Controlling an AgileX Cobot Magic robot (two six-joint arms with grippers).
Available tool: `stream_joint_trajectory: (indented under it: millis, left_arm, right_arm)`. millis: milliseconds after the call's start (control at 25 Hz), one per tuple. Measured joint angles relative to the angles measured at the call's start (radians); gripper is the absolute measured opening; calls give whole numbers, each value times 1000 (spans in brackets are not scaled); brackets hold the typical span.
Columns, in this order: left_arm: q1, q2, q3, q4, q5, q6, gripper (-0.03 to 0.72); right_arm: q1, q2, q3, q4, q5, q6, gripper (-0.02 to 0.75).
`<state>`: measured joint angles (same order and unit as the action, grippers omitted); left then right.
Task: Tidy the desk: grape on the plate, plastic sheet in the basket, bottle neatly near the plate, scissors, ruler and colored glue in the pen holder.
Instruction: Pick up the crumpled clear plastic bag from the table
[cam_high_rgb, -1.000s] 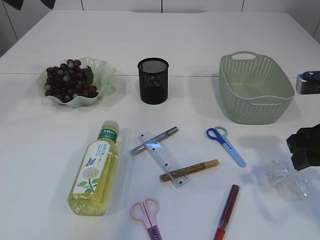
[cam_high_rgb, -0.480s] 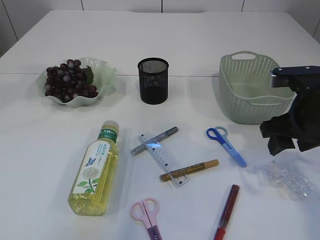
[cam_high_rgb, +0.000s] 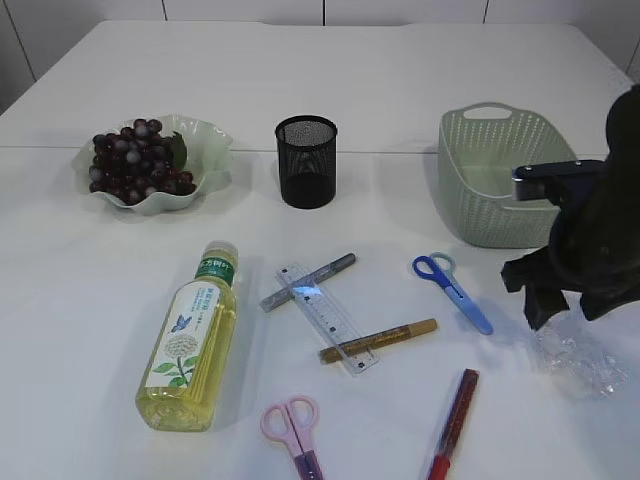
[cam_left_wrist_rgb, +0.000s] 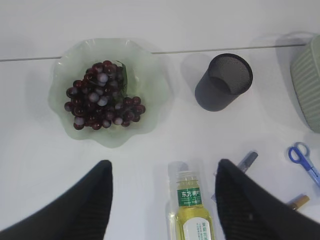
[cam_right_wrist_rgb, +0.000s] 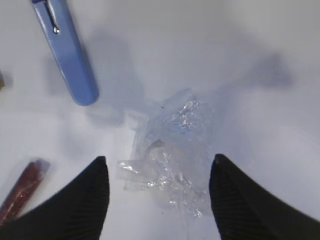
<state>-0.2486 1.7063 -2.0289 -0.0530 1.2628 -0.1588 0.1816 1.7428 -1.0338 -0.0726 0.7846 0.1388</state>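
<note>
green bottle label (cam_left_wrist_rgb: 189, 196): chinese characters "东方树叶"

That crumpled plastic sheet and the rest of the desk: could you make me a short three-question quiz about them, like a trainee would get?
1. True or false: the grapes already lie on the plate.
2. Which is it: the right tool over the plastic sheet is A) open, sheet on the table, B) shut on the sheet, C) inside the basket?
3. Fill in: the bottle is lying on its ____.

Key: 1 true; 2 A; 3 side.
</note>
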Motion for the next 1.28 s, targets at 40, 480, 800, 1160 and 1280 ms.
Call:
stream_joint_trajectory:
  millis: [40,480,800,1160,1280]
  left_arm:
    - [0,0,0,0,0,0,470]
    - [0,0,0,0,2,2,457]
    - [0,0,0,0,2,2,456]
    - [0,0,0,0,2,2,453]
    - [0,-2,0,0,2,2,442]
  right_arm:
    - [0,6,0,-7,6,0,494]
    - [0,59,-2,-50,19,-2,494]
    - [0,93,-2,-85,19,-2,494]
    - [0,109,-2,-89,17,-2,450]
    - [0,109,-2,-89,16,-2,344]
